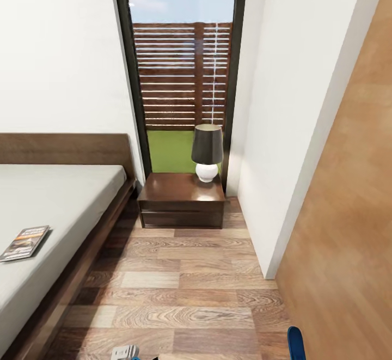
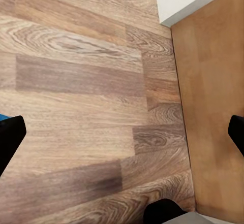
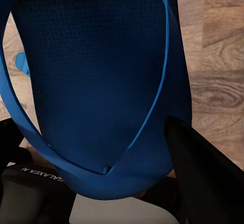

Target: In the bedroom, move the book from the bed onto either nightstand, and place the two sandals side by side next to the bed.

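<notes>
The book (image 1: 24,242) lies flat on the pale mattress of the bed (image 1: 65,196), near its edge at the left of the head view. The dark nightstand (image 1: 182,199) stands beyond the bed's corner, under the window. One blue sandal (image 3: 96,76) hangs sole-on between the black fingers (image 3: 203,178) of my right gripper (image 3: 107,158), which is shut on it. Its blue tip (image 1: 295,343) pokes up at the head view's lower edge. My left gripper (image 2: 124,132) hangs open over bare plank floor, nothing between its fingers (image 2: 10,137).
A black-shaded lamp with a white base (image 1: 207,153) stands on the nightstand's right half. A white wall (image 1: 283,131) and a wooden panel (image 1: 348,213) close in the right side. Plank floor (image 1: 179,284) runs between the bed and that wall.
</notes>
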You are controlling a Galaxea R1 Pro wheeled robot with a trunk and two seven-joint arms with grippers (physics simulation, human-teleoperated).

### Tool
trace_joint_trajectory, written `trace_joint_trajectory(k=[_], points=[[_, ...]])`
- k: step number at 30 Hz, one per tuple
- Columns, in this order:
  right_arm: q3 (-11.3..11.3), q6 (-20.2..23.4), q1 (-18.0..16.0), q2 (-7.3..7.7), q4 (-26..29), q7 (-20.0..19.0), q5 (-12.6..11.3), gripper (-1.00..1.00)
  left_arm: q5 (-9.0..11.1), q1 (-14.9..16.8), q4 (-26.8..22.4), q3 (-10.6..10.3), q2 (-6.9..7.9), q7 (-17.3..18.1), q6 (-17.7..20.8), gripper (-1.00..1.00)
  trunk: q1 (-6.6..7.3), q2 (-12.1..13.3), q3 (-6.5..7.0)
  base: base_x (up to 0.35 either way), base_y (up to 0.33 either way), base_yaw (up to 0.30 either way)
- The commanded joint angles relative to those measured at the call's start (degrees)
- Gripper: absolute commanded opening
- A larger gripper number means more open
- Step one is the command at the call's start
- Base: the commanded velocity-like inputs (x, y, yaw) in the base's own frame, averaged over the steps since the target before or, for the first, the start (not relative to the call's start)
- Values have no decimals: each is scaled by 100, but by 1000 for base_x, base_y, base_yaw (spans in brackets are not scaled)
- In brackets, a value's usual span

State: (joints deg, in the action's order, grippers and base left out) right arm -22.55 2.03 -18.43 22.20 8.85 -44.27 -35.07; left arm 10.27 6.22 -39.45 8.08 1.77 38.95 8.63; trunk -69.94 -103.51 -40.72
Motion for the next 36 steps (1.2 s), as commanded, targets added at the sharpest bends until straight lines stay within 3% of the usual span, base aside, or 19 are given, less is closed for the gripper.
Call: trace_joint_trajectory(k=[1,26,29,33,36], points=[[-39,25,-3,4,2,-3,-61,-100,54,3,-1,9,-1,25,60,100,1,-2,-5,3,-1,0],[-39,22,-3,5,2,-20,-57,-100,43,3,-56,4,8,25,68,100,1,-2,-5,0,0,0],[-39,18,-3,4,2,-16,-60,-100,45,20,-351,7,11,14,94,100,1,-2,-5,0,0,0],[-39,17,-3,4,2,-18,-61,-100,45,172,-1231,0,-5,-240,150,100,1,-2,-5,0,0,0],[-39,17,-3,9,2,-31,-61,-100,39,220,-1907,-6,-21,-434,549,100,1,-2,-5,0,0,0]])
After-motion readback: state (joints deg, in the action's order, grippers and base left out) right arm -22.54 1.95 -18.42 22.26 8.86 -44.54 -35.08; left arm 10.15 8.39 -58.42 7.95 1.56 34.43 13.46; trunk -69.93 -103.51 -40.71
